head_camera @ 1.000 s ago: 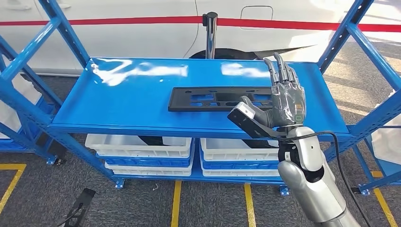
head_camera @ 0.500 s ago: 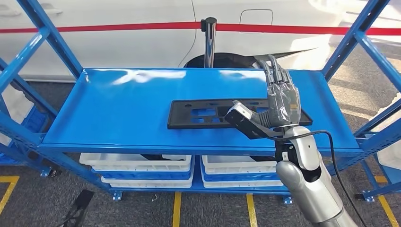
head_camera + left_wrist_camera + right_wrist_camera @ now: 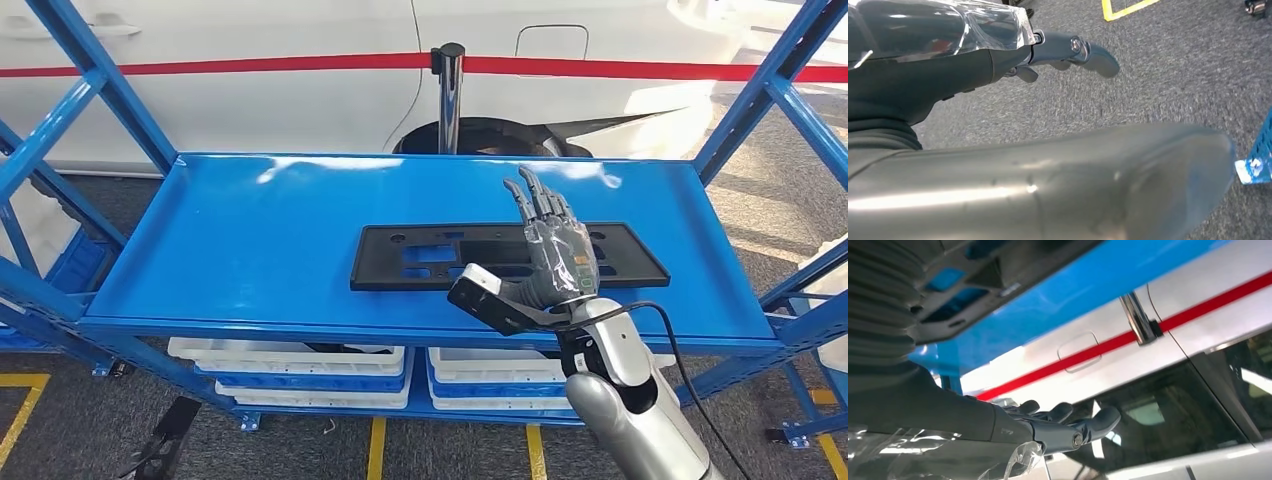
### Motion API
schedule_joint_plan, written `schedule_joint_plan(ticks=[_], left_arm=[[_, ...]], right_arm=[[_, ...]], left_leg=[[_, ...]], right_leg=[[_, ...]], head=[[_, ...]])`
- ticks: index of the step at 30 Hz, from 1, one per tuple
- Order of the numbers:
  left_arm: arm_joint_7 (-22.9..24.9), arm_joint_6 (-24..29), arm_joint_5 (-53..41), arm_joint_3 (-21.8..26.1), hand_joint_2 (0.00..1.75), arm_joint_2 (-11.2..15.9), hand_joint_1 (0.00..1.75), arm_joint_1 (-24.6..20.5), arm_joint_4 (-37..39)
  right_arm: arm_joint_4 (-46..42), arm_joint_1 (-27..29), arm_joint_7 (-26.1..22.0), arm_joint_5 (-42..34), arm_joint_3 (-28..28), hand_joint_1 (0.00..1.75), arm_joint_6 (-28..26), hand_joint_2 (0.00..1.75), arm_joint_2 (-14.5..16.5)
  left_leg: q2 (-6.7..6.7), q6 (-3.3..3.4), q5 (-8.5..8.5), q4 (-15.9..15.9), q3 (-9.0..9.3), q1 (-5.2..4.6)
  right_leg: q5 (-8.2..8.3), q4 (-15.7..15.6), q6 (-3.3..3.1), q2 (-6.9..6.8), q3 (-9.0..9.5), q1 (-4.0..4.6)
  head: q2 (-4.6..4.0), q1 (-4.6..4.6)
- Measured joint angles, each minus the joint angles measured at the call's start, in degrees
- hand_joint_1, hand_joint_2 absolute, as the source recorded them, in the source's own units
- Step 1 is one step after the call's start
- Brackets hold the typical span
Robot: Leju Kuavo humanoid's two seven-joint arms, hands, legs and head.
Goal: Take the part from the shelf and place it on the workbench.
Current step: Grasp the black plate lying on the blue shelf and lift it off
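So the part (image 3: 505, 256), a long flat black plate with cut-outs, is lying flat on the top deck of the blue shelf (image 3: 250, 250), toward the right and a bit nearer the front edge than the back. It makes sense that it sits lengthwise like that, since the long side faces the robot and gives it an edge to get under.

The right hand (image 3: 555, 255) is up over the part's right-middle stretch, fingers spread and pointing toward the far side, nothing in it. From the head view it overlaps the plate, but I honestly can't tell if it's touching or just hovering above. My guess is it's lining up for a flat, palm-down approach, because a thin plate like this doesn't offer much to pinch from the top.

The right wrist view adds the angle you don't get from the head: looking out along the fingers (image 3: 1068, 422), you see them extended and apart with no plate between them, plus the white car (image 3: 1148, 355) beyond, behind a red barrier belt.

The left hand (image 3: 998, 55) is hanging down over grey carpet floor (image 3: 1173, 65), holding nothing. Its fingers look loosely curled, so I can't tell whether it counts as open or closed.
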Motion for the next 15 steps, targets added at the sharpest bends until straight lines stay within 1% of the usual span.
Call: schedule_joint_plan(ticks=[1,2,3,5,6,7,8,9,10,11,12,13,14,15], left_arm=[[0.0,0.0,0.0,0.0,0.0,0.0,0.0,0.1,0.0],[0.0,0.1,0.1,0.0,0.0,0.0,0.0,0.1,0.0],[0.0,0.1,0.1,0.0,0.0,0.0,0.0,0.2,0.0],[-0.1,0.2,0.2,0.0,0.0,0.1,0.0,0.3,0.0],[-0.1,0.2,0.3,0.0,0.0,0.1,0.0,0.4,0.0],[-0.2,0.2,0.4,-0.1,0.0,0.1,0.0,0.5,0.0],[-0.2,0.2,0.4,-0.1,0.0,0.1,0.0,0.6,0.0],[-0.3,0.3,0.4,0.0,0.0,0.1,0.0,0.6,0.0],[-0.3,0.3,0.4,0.0,0.0,0.1,0.0,0.6,0.0],[-0.3,0.3,0.4,-0.1,0.0,0.1,0.0,0.6,0.0],[-0.3,0.3,0.4,-0.1,0.0,0.1,0.0,0.5,0.0],[-0.3,0.3,0.4,-0.1,0.0,0.1,0.0,0.6,0.0],[-0.3,0.3,0.4,-0.1,0.0,0.1,0.0,0.6,0.0],[-0.3,0.3,0.4,0.0,0.0,0.1,0.0,0.6,0.0]], right_arm=[[-0.3,0.3,0.4,-0.3,0.3,0.0,0.3,1.75,0.1],[-0.7,0.6,0.8,-0.7,0.5,0.0,0.6,1.75,0.2],[-1.3,0.8,1.3,-1.1,0.7,0.0,0.9,1.75,0.3],[-2.7,1.4,2.1,-2.0,1.0,0.0,1.8,1.75,0.3],[-3.5,1.8,2.5,-2.6,1.2,0.0,2.3,1.75,0.4],[-4.4,2.3,2.9,-3.3,1.4,0.0,3.0,1.75,0.4],[-5.4,2.6,3.2,-4.0,1.6,0.0,3.6,1.75,0.4],[-6.4,2.8,3.3,-4.7,1.7,0.0,4.2,1.75,0.4],[-7.4,2.9,3.5,-5.2,1.7,0.0,4.7,1.75,0.4],[-8.2,3.0,3.6,-5.5,1.8,0.0,4.9,1.75,0.4],[-8.9,3.0,3.6,-5.7,1.9,0.0,5.1,1.75,0.4],[-9.5,3.1,3.7,-5.8,2.0,0.0,5.2,1.75,0.4],[-10.0,3.2,3.8,-5.9,2.1,0.0,5.4,1.75,0.4],[-10.6,3.4,3.8,-5.9,2.3,0.0,5.5,1.75,0.4]], left_leg=[[0.08,-0.28,-0.39,0.4,-0.19,0.09],[0.19,-0.59,-1.33,1.8,-0.81,0.17],[0.31,-0.87,-2.83,4.4,-1.97,0.22],[0.46,-1.3,-6.61,12.5,-5.84,0.26],[0.47,-1.39,-7.72,15.9,-7.6,0.26],[0.49,-1.4,-7.82,17.6,-8.58,0.26],[0.5,-1.32,-6.76,16.9,-8.38,0.25],[0.52,-1.14,-4.77,13.7,-7.01,0.23],[0.53,-0.85,-2.49,9.3,-5.02,0.17],[0.55,-0.53,-0.84,5.1,-2.97,0.01],[0.57,-0.25,0.18,2.1,-1.48,-0.14],[0.57,-0.05,0.46,0.5,-0.68,-0.3],[0.56,0.08,0.26,0.2,-0.4,-0.44],[0.55,0.25,0.3,0.0,-0.36,-0.36]], right_leg=[[0.03,-0.1,-0.28,0.0,0.04,-0.05],[0.06,-0.2,-0.6,-0.01,0.09,-0.13],[0.06,-0.2,-0.87,-0.02,0.15,-0.22],[-0.13,-0.2,-1.3,-0.02,0.25,-0.17],[-0.23,-0.2,-1.44,-0.01,0.32,-0.1],[-0.36,-0.2,-1.53,0.02,0.44,-0.03],[-0.51,-0.2,-1.57,0.07,0.61,0.04],[-0.69,-0.2,-1.55,0.13,0.88,0.09],[-0.91,-0.2,-1.48,0.17,1.19,0.13],[-1.14,-0.2,-1.34,0.21,1.46,0.3],[-1.31,-0.1,-1.19,0.25,1.63,0.41],[-1.41,-0.2,-1.04,0.27,1.71,0.5],[-1.46,-0.2,-0.9,0.29,1.74,0.55],[-1.5,-0.3,-0.7,0.32,1.78,0.54]], head=[[0.0,-0.03],[0.0,-0.06],[0.0,-0.09],[0.0,-0.18],[0.0,-0.19],[0.0,-0.2],[0.0,-0.21],[0.0,-0.21],[0.0,-0.21],[0.0,-0.21],[0.0,-0.21],[0.0,-0.21],[0.0,-0.2],[0.0,-0.19]])
